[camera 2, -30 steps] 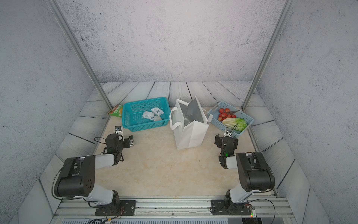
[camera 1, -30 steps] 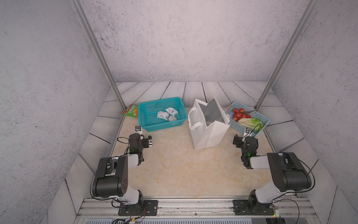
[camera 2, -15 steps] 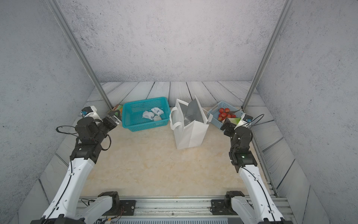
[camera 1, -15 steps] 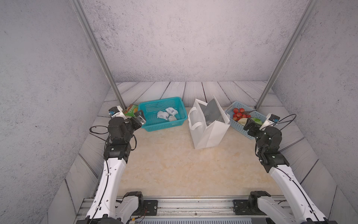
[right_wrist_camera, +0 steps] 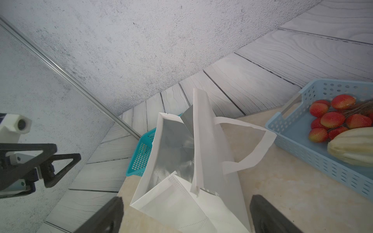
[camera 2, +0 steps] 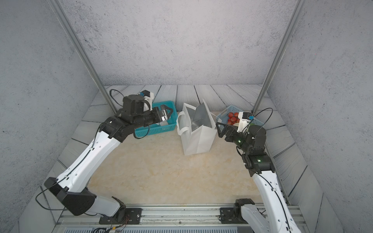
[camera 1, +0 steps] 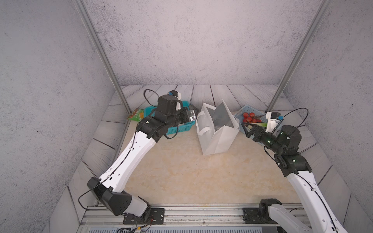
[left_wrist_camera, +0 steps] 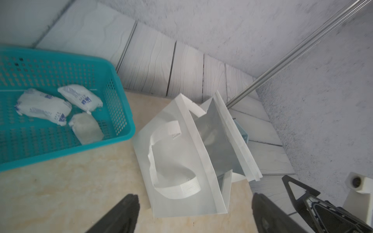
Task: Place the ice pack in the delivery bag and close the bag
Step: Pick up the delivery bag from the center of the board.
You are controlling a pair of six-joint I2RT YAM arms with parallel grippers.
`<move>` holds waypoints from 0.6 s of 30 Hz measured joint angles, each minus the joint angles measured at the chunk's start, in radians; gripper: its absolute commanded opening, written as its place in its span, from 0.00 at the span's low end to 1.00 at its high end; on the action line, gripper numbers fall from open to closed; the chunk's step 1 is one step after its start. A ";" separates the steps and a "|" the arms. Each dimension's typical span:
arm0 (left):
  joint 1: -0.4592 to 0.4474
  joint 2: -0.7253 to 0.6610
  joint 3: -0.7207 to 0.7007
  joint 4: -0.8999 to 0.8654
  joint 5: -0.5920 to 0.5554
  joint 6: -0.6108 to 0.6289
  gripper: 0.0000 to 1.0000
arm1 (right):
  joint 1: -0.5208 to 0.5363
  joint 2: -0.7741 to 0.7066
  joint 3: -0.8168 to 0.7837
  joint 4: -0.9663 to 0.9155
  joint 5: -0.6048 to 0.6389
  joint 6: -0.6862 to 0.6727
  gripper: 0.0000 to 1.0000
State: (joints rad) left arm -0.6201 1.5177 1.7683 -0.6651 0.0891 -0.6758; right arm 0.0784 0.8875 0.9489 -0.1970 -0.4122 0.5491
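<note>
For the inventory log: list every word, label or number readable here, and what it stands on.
No text here can be read in full.
Ice packs in the teal basket: blue print, too blurred.
Green and orange packet beside that basket: print too small.
Delivery bag, on a handle: tiny dark marks, unreadable.

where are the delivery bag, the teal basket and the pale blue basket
delivery bag (left_wrist_camera: 173,161), left wrist view, white side wall inside the handle loop
teal basket (left_wrist_camera: 116,113), left wrist view, mesh side wall
pale blue basket (right_wrist_camera: 314,159), right wrist view, perforated near wall
</note>
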 measured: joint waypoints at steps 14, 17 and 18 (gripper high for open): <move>-0.249 0.715 0.808 -0.523 -0.361 0.084 0.68 | 0.010 -0.034 0.002 -0.123 0.097 -0.100 0.99; -0.239 0.747 0.808 -0.559 -0.374 0.100 0.46 | 0.026 -0.033 0.015 -0.135 0.101 -0.124 0.99; -0.235 0.752 0.808 -0.566 -0.373 0.104 0.39 | 0.031 -0.033 0.021 -0.138 0.101 -0.131 0.99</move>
State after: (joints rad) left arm -0.8555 2.2700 2.5767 -1.2312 -0.2840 -0.5716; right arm 0.1097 0.8543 0.9703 -0.3355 -0.3107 0.4179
